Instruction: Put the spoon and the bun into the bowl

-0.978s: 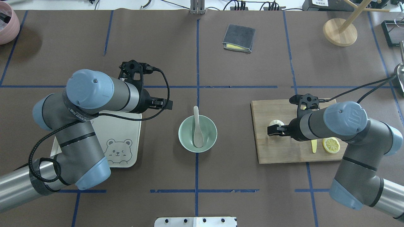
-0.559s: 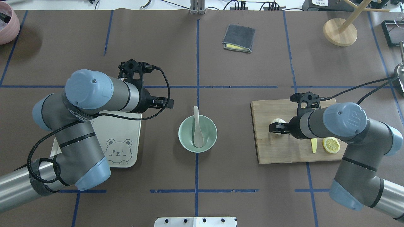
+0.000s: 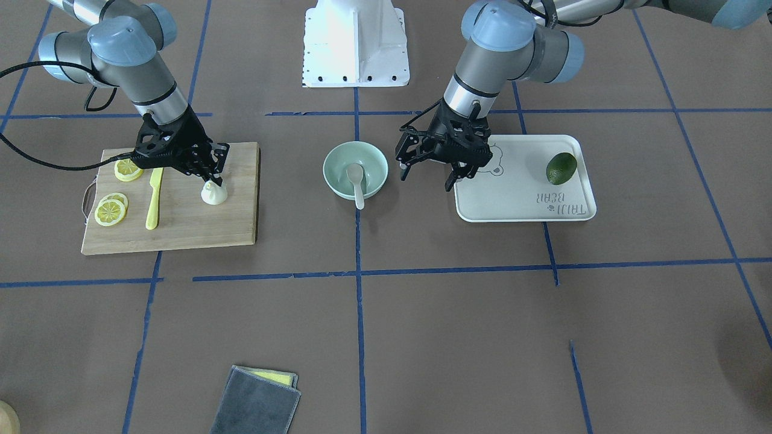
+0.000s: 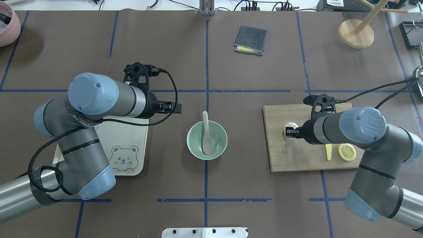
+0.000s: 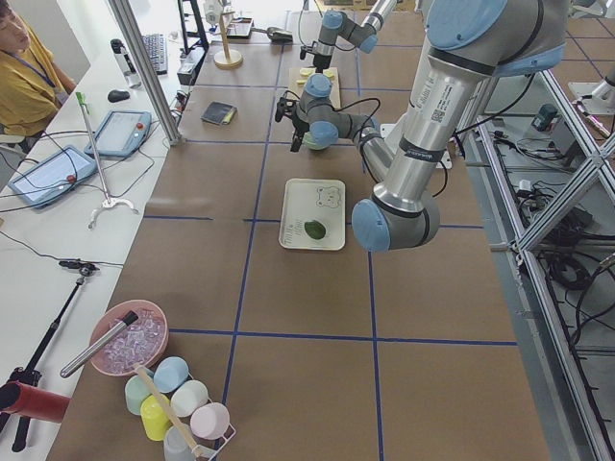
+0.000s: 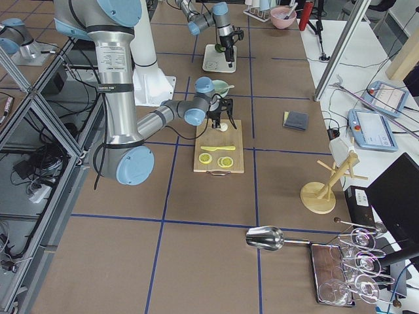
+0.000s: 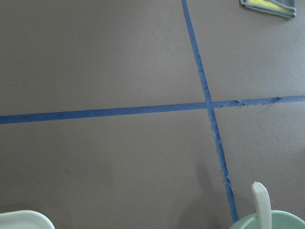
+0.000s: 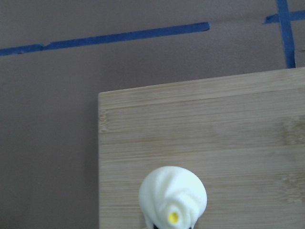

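The spoon (image 4: 207, 138) lies in the mint-green bowl (image 4: 195, 145) at the table's middle, handle over the far rim; both show in the front view, the spoon (image 3: 357, 181) inside the bowl (image 3: 338, 175). The white bun (image 3: 214, 194) stands on the wooden board, also seen in the right wrist view (image 8: 172, 195). My right gripper (image 3: 211, 178) is closing, low over the bun, its fingers at the bun's top and sides. My left gripper (image 3: 425, 179) is open and empty, hovering between the bowl and the bear tray.
The cutting board (image 3: 199, 223) also carries lemon slices (image 3: 111, 212) and a yellow knife (image 3: 154, 199). The white bear tray (image 3: 525, 199) holds a green fruit (image 3: 561, 167). A grey cloth (image 4: 250, 39) and a wooden stand (image 4: 356, 33) sit at the far side.
My right gripper has shifted a little right and away from the robot, staying low over the bun. The left arm has hardly moved. The spoon and bowl are unchanged.
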Controlling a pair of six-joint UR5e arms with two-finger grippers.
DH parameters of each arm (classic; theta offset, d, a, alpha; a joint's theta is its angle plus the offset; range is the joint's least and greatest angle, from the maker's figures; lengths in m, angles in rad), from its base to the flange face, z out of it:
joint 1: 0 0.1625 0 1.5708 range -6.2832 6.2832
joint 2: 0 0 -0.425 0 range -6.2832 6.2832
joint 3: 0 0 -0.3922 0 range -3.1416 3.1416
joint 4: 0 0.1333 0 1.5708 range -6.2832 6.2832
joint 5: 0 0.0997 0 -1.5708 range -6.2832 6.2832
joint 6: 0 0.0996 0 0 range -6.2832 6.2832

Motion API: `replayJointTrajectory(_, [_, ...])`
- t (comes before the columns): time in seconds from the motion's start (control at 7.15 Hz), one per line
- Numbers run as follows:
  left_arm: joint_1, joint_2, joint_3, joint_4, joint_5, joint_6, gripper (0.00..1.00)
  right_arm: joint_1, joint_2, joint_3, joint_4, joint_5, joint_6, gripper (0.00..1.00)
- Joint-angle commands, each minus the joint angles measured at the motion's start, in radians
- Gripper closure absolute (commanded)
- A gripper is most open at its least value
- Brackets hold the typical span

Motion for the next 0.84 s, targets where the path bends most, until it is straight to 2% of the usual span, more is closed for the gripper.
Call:
replayJointTrajectory(0.0, [-0.006, 0.079, -0.098, 0.000, -0.012, 0.023, 0.05, -0.006, 0.115, 0.027, -0.098, 0.000, 0.012, 0.99])
replayJointTrajectory(0.14, [-0.023, 0.113, -0.122, 0.000, -0.014, 0.082, 0.05, -0.034, 0.239, 0.029, -0.225, 0.000, 0.018, 0.96])
replayJointTrajectory(0.28, [-0.079, 0.131, -0.139, 0.000, -0.024, 0.153, 0.05, -0.086, 0.327, 0.026, -0.292, -0.002, 0.062, 0.94])
replayJointTrajectory(0.42, [-0.136, 0.144, -0.139, 0.000, -0.134, 0.207, 0.05, -0.142, 0.390, 0.017, -0.305, -0.024, 0.129, 0.91])
replayJointTrajectory(0.56, [-0.170, 0.156, -0.139, -0.002, -0.174, 0.218, 0.05, -0.181, 0.430, -0.002, -0.305, -0.072, 0.156, 0.91])
replayJointTrajectory(0.7, [-0.170, 0.156, -0.136, -0.002, -0.173, 0.218, 0.05, -0.186, 0.473, -0.043, -0.305, -0.077, 0.167, 0.83])
